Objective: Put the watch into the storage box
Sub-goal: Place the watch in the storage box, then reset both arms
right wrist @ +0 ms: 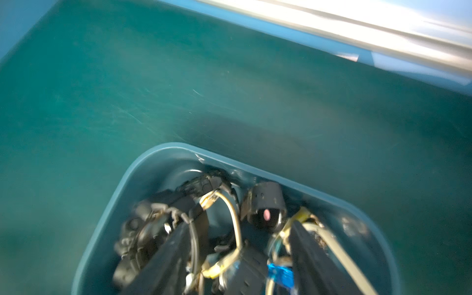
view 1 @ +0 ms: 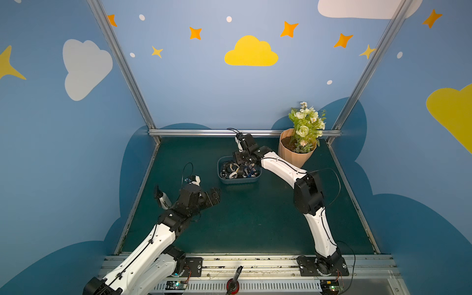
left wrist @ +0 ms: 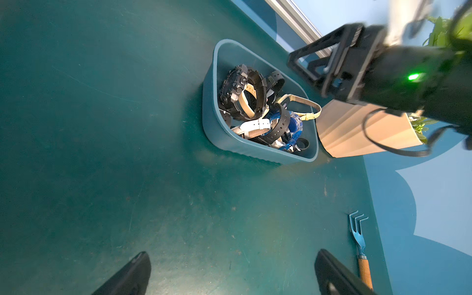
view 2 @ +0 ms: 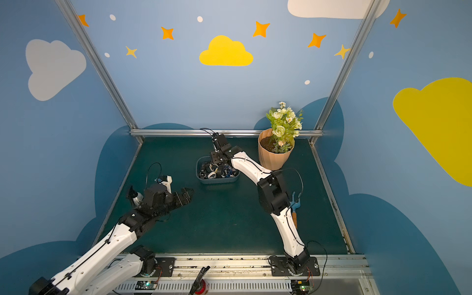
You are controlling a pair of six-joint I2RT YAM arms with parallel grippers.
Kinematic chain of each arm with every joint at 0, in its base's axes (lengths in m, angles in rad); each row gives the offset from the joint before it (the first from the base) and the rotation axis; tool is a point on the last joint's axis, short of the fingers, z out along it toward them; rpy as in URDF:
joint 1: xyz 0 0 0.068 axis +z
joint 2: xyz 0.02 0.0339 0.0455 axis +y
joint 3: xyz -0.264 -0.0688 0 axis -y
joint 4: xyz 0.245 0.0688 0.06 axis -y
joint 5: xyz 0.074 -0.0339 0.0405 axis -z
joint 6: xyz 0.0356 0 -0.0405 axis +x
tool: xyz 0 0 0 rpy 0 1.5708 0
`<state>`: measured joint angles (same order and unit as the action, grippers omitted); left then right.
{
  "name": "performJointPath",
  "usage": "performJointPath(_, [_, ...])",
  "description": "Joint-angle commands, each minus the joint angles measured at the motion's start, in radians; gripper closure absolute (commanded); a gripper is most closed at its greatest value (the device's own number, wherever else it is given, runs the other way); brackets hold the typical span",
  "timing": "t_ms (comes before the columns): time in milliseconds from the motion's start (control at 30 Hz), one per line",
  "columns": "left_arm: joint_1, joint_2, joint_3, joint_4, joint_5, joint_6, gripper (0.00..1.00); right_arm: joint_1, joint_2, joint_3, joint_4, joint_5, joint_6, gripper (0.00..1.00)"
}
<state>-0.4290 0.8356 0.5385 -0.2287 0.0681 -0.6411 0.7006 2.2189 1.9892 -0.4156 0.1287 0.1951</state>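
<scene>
**Top views.** My right end effector (view 1: 241,160) (view 2: 217,160) is hanging directly over the storage box (view 1: 238,180) (view 2: 217,180), fingers pointing down into it. I judge I am standing here because this is the drop-off spot. The flowerpot (view 1: 296,155) is sitting just beside my right forearm, so I am reaching in past it. Watches are filling the box, too small from here to sort.

**Left wrist view.** My left end effector (left wrist: 232,255) is hovering over the bare surface (left wrist: 102,153), jaws spread as wide as they go and carrying nothing. It is probably keeping clear while the right arm is working. The box (left wrist: 212,122) is lying well ahead of these fingers. A tangle of black, white, blue and cream straps (left wrist: 255,109) is heaping inside it. One cream strap is lolling over the rim on the flowerpot side. A small hand rake (left wrist: 357,229) is lying off beside one finger.

**Right wrist view (blurred).** My right end effector (right wrist: 241,224) is showing its two dark fingers (right wrist: 168,255) parted, held above the pile and clamping nothing that I can make out. A cream-strapped watch (right wrist: 235,219) is lying loose between them, inside the box (right wrist: 153,158), resting on the other watches. I am taking it for the task's watch. Its strap is looping upright, thin and pale, with a yellowish clasp. Its face is not showing clearly.
</scene>
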Motion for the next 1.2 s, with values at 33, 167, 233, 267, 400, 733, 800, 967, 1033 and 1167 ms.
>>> performJointPath(33, [0.003,-0.009,0.004,-0.012,-0.020,0.020,0.00,-0.012,-0.231,-0.128,0.102,-0.007,0.002,0.21])
performJointPath(167, [0.004,-0.023,0.003,-0.018,-0.029,0.012,0.00,-0.042,-0.418,-0.367,0.216,-0.023,0.065,0.18])
performJointPath(233, [0.004,-0.037,-0.003,-0.014,-0.040,0.014,0.00,-0.050,-0.505,-0.492,0.258,-0.018,0.081,0.17])
performJointPath(267, [0.004,-0.047,-0.009,-0.010,-0.055,0.015,0.00,-0.051,-0.556,-0.568,0.277,0.009,0.094,0.17])
performJointPath(400, [0.004,-0.114,-0.049,0.043,-0.144,0.035,0.00,-0.051,-0.793,-0.918,0.442,0.149,0.095,0.15])
performJointPath(733, [0.017,-0.252,-0.246,0.413,-0.605,0.389,0.00,-0.150,-1.150,-1.294,0.427,0.567,-0.057,0.13])
performJointPath(800, [0.033,-0.224,-0.291,0.503,-0.642,0.452,0.00,-0.187,-1.180,-1.370,0.490,0.617,-0.073,0.13])
performJointPath(967, [0.162,-0.046,-0.315,0.680,-0.591,0.523,0.00,-0.292,-1.108,-1.507,0.794,0.574,-0.172,0.13])
performJointPath(1033, [0.205,0.046,-0.303,0.735,-0.546,0.537,0.00,-0.306,-1.053,-1.527,0.877,0.551,-0.206,0.13])
performJointPath(1167, [0.282,0.245,-0.304,0.881,-0.456,0.580,0.00,-0.372,-0.934,-1.582,1.111,0.497,-0.265,0.13])
